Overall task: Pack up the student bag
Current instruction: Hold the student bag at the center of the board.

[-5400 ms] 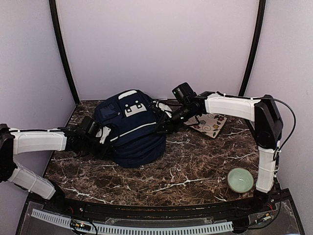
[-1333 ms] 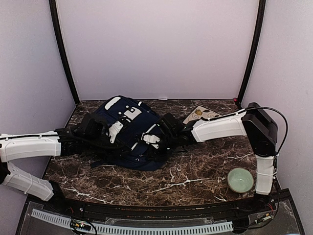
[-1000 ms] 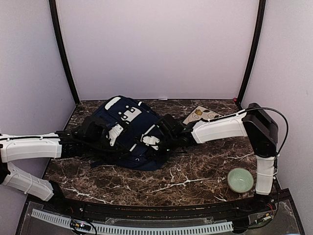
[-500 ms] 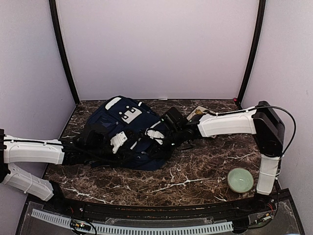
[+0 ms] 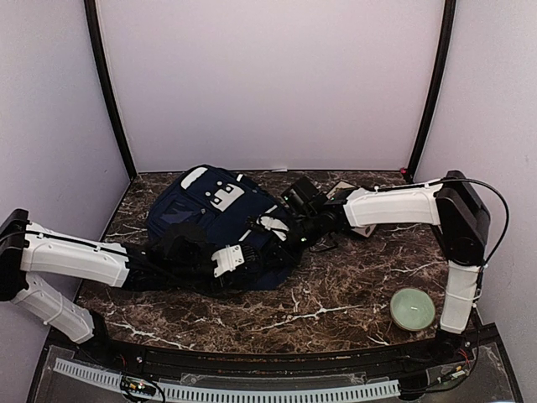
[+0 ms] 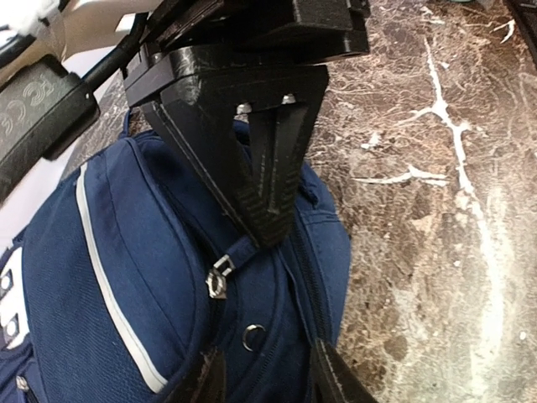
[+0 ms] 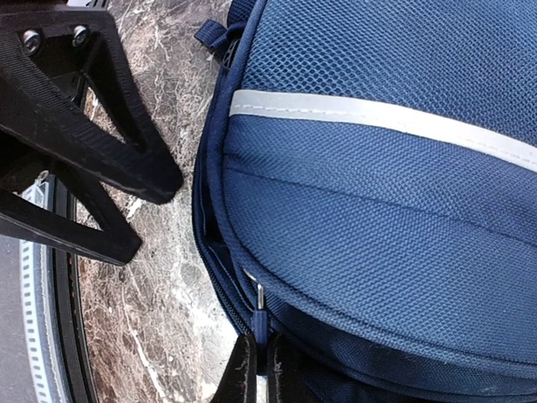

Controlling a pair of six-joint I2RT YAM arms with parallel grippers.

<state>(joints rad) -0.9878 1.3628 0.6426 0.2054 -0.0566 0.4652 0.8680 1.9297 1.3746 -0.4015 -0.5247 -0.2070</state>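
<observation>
The navy student bag (image 5: 210, 210) lies flat on the marble table, its white trim line showing in the wrist views (image 6: 109, 277) (image 7: 377, 117). My right gripper (image 5: 281, 228) (image 7: 262, 374) is at the bag's right edge, shut on a blue zipper pull (image 7: 260, 323). That pull (image 6: 239, 250) also shows pinched under the right gripper (image 6: 268, 222) in the left wrist view. My left gripper (image 5: 225, 260) (image 6: 268, 382) is at the bag's near edge with its fingers (image 7: 134, 168) apart. Bag fabric shows between them, and I cannot tell whether they touch it.
A pale green bowl (image 5: 413, 308) stands at the table's near right. A patterned flat item (image 5: 341, 187) lies at the back, mostly hidden by the right arm. A white toothed rail (image 7: 38, 294) runs along the table's near edge.
The bag, already lying down five seconds ago, has since turned slightly. Over the last second my left gripper slid right along the bag's near edge. The right gripper drew back slightly toward the rear right.
</observation>
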